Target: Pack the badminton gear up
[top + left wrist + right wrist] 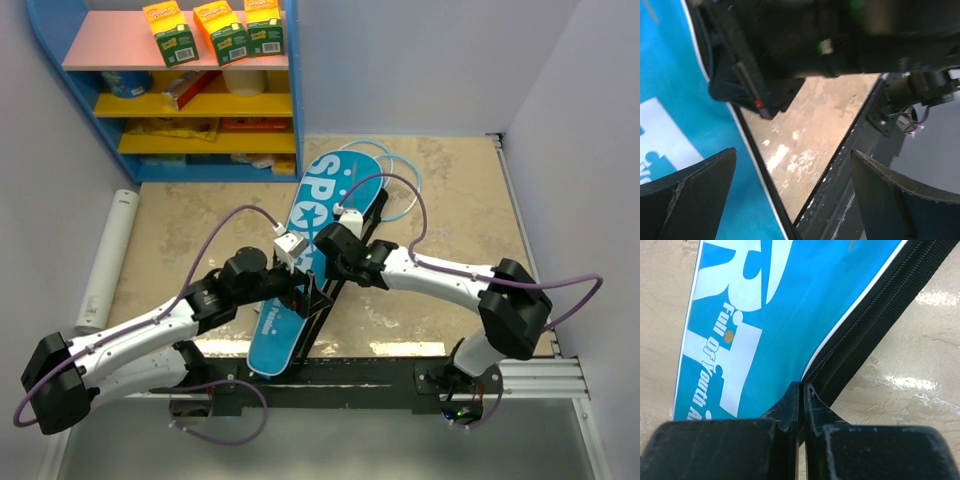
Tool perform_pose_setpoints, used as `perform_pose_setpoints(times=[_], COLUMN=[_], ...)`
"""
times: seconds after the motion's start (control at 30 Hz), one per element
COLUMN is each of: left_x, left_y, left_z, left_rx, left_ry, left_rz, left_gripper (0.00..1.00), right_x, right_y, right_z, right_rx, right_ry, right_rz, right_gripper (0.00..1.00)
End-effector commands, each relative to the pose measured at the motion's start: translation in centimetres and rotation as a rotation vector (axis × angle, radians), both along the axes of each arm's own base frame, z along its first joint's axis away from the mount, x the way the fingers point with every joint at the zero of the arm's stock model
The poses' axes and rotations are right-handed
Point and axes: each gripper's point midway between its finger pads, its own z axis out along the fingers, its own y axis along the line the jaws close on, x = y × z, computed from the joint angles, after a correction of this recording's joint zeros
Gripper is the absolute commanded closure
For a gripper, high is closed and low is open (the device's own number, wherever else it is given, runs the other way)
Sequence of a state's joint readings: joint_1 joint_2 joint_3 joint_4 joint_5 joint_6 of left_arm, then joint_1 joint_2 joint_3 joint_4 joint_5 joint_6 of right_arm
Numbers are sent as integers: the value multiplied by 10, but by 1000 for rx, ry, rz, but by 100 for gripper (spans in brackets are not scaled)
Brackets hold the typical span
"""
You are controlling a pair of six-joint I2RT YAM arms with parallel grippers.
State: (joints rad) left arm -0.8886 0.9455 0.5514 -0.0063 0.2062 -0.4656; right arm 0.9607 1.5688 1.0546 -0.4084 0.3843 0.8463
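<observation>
Bag: the long blue bag (pixel 330 200) lies slantwise on the table (pixel 450 190), its narrow end toward the arms.
Rackets: two light-blue rackets (pixel 415 185) show as hoops along the bag's far right edge; they look tucked in only partway.
Shuttlecocks: we cannot find them in any view, so they may be inside or hidden.
Left hand: the left gripper (pixel 792 155) hangs over the bag's near edge with its fingers spread wide and nothing between them.
Right hand: the right gripper (pixel 802 390) is pinched tight on the bag's black edge, right beside the zip (pixel 875 305); we cannot tell whether it has the zip pull or just the fabric.
Done: as we judge it, the rackets have been started into the bag.
Left to do: push the hoops fully in, then close the zip.
Around: a blue shelf (pixel 200 100) with orange-green boxes (pixel 215 30) stands far left, and a white tube (pixel 110 260) lies by the wall.
In the way: the two arms crowd each other over the bag's middle.
</observation>
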Motion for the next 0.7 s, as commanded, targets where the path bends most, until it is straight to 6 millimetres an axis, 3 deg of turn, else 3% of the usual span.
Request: perform_pose_setpoints(times=[0.0, 0.1, 0.2, 0.27, 0.3, 0.33, 0.37, 0.4, 0.43, 0.5, 0.67], left_x=[7, 5, 17, 15, 15, 19, 21, 12, 22, 19, 33], left_y=[-15, -19, -14, -8, -13, -2, 0, -10, 2, -2, 22], left_z=[46, 41, 33, 30, 34, 11, 5, 3, -5, -7, -33], left_rx=[-86, -136, -129, -139, -98, 42, 108, 170, 260, 323, 563], left_ry=[-56, -13, 12, -3, -34, -6, -28, -77, -123, -156, -189], left_rz=[-23, -70, 20, 46, 23, 79, 106, 79, 176, 199, 374], left_gripper=[0, 0, 0, 0, 0, 0, 0, 0, 0, 7, 27], right_x=[18, 19, 21, 22, 22, 22, 22, 23, 23, 24, 24], right_y=[0, -3, -8, -6, -5, -4, -1, 1, 2, 7, 10], right_z=[47, 47, 47, 48, 49, 47, 50, 51, 50, 55, 54], right_rx=[48, 44, 41, 52, 54, 46, 53, 49, 43, 39, 20], right_ry=[-112, -116, -115, -109, -108, -100, -98, -97, -91, -92, -78], right_rz=[-16, -16, -21, -14, -7, -1, 8, 19, 29, 53, 67], right_gripper=[100, 100, 100, 100, 100, 100, 100, 100, 100, 100, 100])
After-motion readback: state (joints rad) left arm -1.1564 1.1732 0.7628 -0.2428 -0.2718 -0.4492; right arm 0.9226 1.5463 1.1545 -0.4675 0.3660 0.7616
